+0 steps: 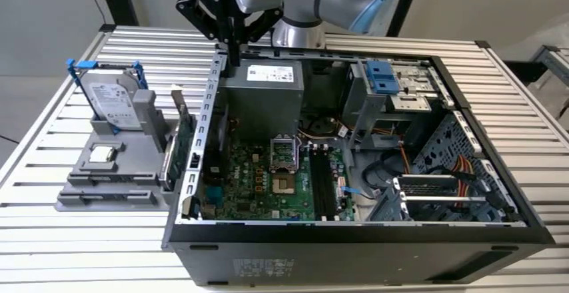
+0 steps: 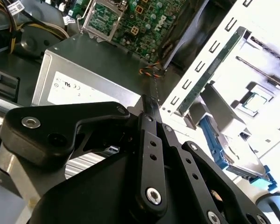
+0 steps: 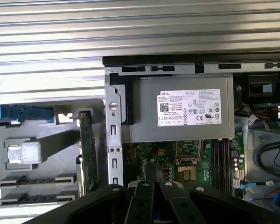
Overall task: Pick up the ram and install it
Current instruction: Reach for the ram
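Your slatted surface (image 1: 71, 253) carries one open computer case (image 1: 356, 260). Beside it, one hard drive (image 1: 111, 103) and one green card (image 1: 182, 153) stand upright. Your end effector (image 1: 236, 60) hangs closed above the case's rim. You cannot tell where the ram sits.

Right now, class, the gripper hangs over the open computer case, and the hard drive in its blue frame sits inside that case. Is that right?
One detail is wrong. The gripper hangs over the open computer case, but the hard drive in its blue frame stands outside that case, in the grey holder beside it, as the exterior view shows.
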Controlling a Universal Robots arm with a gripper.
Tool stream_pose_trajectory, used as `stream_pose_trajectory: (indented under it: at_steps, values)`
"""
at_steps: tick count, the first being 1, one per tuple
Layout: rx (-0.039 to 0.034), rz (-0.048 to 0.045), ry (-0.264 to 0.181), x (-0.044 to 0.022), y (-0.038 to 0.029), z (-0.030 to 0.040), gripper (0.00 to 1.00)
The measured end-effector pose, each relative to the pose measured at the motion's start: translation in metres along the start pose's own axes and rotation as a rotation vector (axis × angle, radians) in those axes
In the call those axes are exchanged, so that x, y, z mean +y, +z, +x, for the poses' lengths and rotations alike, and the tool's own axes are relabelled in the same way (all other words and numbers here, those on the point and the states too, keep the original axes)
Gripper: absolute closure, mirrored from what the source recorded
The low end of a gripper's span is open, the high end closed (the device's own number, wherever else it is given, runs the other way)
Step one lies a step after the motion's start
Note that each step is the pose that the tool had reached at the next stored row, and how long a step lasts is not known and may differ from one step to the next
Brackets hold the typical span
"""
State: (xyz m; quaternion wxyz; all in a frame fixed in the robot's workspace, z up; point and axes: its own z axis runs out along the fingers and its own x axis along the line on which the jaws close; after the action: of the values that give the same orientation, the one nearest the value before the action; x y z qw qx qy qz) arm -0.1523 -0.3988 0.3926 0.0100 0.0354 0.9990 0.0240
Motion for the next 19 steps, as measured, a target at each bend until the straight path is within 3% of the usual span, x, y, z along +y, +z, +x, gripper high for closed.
stream_pose_trajectory:
  at_steps: [19]
  values:
    - [0.0001, 0.0001, 0.000, -0.0010, -0.0004, 0.0148, 1.00]
